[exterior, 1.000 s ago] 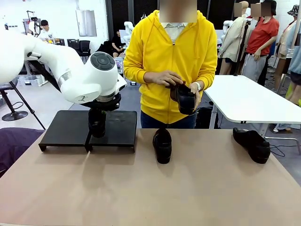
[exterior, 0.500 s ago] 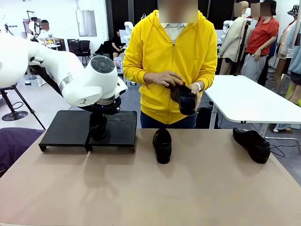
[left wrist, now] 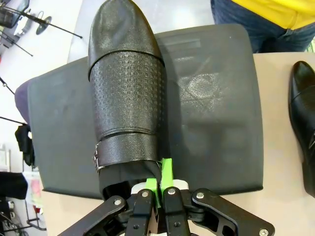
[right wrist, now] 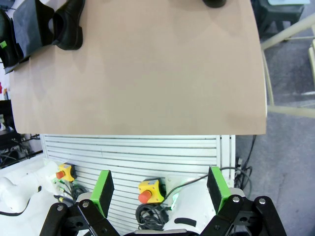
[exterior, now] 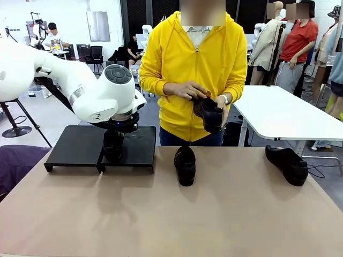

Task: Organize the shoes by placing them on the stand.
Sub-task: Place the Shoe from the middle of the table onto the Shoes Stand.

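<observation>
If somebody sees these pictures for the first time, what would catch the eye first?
The left gripper clamps a black shoe by its heel over the stand. Across the table, a person in a bright yellow hoodie holds a second shoe. Two more shoes lie on it, one in the middle, one at the right.

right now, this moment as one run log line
left gripper: shut on black leather loafer over matte-black flat stand | right gripper: open | person's hands: second loafer | tan table: two loafers loose

The shoe (left wrist: 125, 93) is embossed, faintly shiny leather; the stand (left wrist: 216, 98) is matt and finely pebbled.
</observation>
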You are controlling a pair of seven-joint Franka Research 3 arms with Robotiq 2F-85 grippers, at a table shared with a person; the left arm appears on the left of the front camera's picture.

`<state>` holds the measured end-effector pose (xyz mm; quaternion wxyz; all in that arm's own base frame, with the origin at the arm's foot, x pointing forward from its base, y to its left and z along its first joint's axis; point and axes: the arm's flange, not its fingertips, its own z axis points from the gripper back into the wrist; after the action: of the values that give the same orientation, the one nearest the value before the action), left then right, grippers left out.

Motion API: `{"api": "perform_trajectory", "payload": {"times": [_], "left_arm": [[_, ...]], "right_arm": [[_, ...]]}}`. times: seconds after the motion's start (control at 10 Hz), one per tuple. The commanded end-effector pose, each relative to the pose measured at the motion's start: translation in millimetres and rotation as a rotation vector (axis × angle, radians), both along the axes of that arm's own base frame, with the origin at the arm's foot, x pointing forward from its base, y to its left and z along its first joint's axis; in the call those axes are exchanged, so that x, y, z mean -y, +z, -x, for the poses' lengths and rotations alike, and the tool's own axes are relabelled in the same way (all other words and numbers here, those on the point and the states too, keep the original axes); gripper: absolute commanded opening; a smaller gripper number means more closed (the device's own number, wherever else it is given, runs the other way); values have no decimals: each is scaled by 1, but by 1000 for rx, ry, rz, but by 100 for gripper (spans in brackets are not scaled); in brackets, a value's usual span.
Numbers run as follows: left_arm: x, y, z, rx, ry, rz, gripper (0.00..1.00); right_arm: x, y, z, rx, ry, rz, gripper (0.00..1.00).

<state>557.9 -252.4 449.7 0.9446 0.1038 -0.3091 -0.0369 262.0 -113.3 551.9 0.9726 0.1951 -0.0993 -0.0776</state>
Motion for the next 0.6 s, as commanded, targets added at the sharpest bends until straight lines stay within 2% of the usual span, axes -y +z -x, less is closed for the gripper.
{"api": "perform_trajectory", "payload": {"times": [0.0, 0.4, 0.5], "left_arm": [[1, 8, -11, -7, -15, 4, 0], [-3, 3, -26, -42, 12, 4, 0], [-4, 3, -27, -44, 16, 4, 48]], "right_arm": [[0, 1, 1, 2, 2, -15, 100], [0, 1, 1, 2, 2, -15, 100], [0, 1, 1, 2, 2, -15, 100]]}}
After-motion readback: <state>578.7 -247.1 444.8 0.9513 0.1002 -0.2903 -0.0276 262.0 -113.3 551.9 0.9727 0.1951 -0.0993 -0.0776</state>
